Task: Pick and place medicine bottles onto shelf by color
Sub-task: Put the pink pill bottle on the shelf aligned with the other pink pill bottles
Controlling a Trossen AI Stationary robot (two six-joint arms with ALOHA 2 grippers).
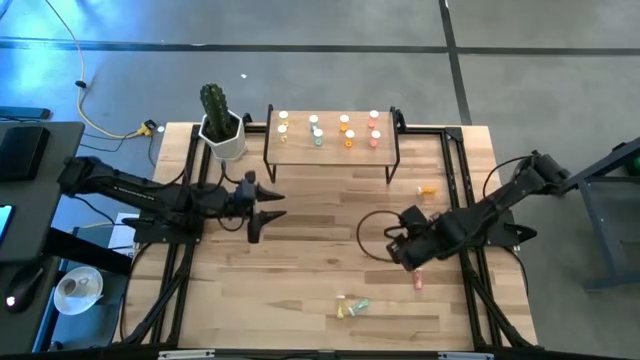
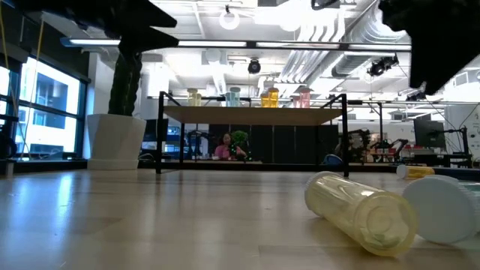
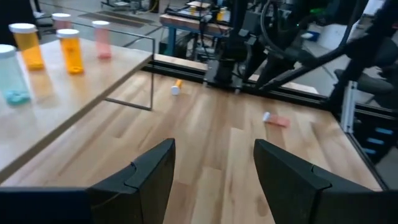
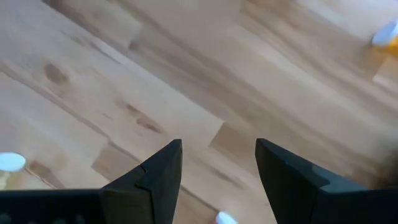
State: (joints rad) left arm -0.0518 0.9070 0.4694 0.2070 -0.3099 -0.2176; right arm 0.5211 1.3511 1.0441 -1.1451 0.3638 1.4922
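While both arms hung over the table (image 1: 300,270), the right gripper (image 1: 398,250) had its fingers spread with nothing between them, above bare planks. A pink bottle (image 1: 418,280) lay just beside it on the near side; an orange bottle (image 1: 427,188) lay beyond it toward the shelf (image 1: 330,150). The left gripper (image 1: 270,206), fingers likewise spread and empty, sat just off the shelf's left end. Several bottles (image 1: 345,131) stood upright on the shelf; a yellow bottle (image 1: 343,311) and a green bottle (image 1: 360,305) lay near the front edge.
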